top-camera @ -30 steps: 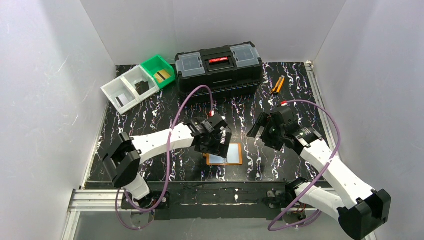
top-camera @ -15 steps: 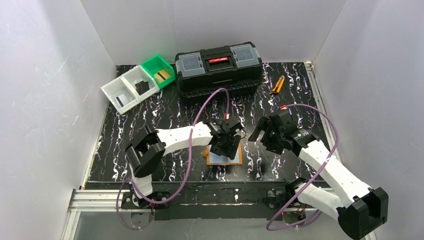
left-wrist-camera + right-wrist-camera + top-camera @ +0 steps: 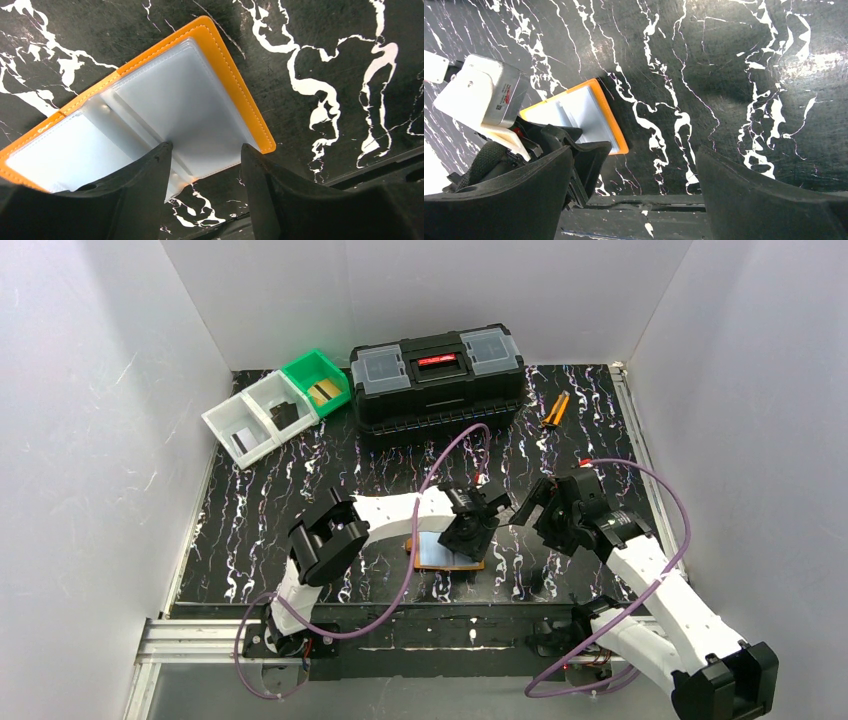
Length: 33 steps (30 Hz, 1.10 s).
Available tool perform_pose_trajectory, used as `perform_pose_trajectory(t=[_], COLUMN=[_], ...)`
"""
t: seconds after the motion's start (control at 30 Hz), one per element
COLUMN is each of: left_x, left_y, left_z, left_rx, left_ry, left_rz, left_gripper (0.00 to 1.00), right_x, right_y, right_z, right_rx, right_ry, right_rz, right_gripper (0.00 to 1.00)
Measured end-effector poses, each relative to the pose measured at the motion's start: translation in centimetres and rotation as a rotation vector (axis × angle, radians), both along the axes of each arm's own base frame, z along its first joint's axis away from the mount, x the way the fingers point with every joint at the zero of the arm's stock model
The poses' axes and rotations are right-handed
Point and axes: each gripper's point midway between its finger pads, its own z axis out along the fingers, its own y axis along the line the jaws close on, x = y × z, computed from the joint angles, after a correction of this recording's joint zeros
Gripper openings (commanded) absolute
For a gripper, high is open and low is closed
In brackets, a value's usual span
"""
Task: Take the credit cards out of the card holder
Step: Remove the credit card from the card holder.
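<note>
**Left claw poised at a pocket of the open card holder**

From above, we see the card holder [image 3: 438, 554] lying open on the black marbled table [image 3: 290, 495], close to the arms' bases. The left gripper [image 3: 468, 535] hangs over its right half. The right gripper [image 3: 535, 523] hovers just beside it, further right. Well apart, at the back left, dark credit cards [image 3: 243, 441] sit in the white bins [image 3: 212, 425] and a gold-tan one in the green bin [image 3: 297, 368].

From the left wrist, we look down on the card holder [image 3: 200, 100], clear pockets framed in orange. The left gripper [image 3: 205, 172] is half narrowed, its jaws straddling one pocket's near edge and clamping nothing we can see. Whether a card remains inside, we cannot tell.

From the right wrist, the right gripper [image 3: 634, 150] gapes wide and empty, with the card holder [image 3: 589, 112] ahead to its left.

We judge the step to be probing a pocket. The next move calls for pinching any card there without dragging the holder along.
</note>
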Motion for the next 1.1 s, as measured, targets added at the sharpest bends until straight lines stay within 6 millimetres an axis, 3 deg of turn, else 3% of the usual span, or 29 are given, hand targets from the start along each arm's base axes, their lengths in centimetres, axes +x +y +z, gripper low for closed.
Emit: perform_pose_trajectory(t=[0.3,0.7,0.8,1.1], left_x=[0.0,0.1,0.3,0.4], left_y=[0.3,0.3,0.3,0.7], left_z=[-0.4,-0.5,-0.5,-0.4], left_rx=[0.045,0.065,0.057,-0.07], left_ry=[-0.036,-0.034,-0.027,0.068], left_rz=[-0.023,-0.024,-0.015,0.04], left_gripper=[0.41,0.09,0.0,0.0], right_x=[-0.9,-1.4,-1.6,-1.5], right_y=[0.3,1.7,2.2,4.3], right_z=[-1.5,-2.9,-3.5,-4.4], right_rx=[0.022,0.088,0.11,0.196], right_ry=[0.05,0.104,0.115,0.165], right_rz=[0.008,0.041,0.051,0.107], right_gripper=[0.98,0.97,0.93,0.69])
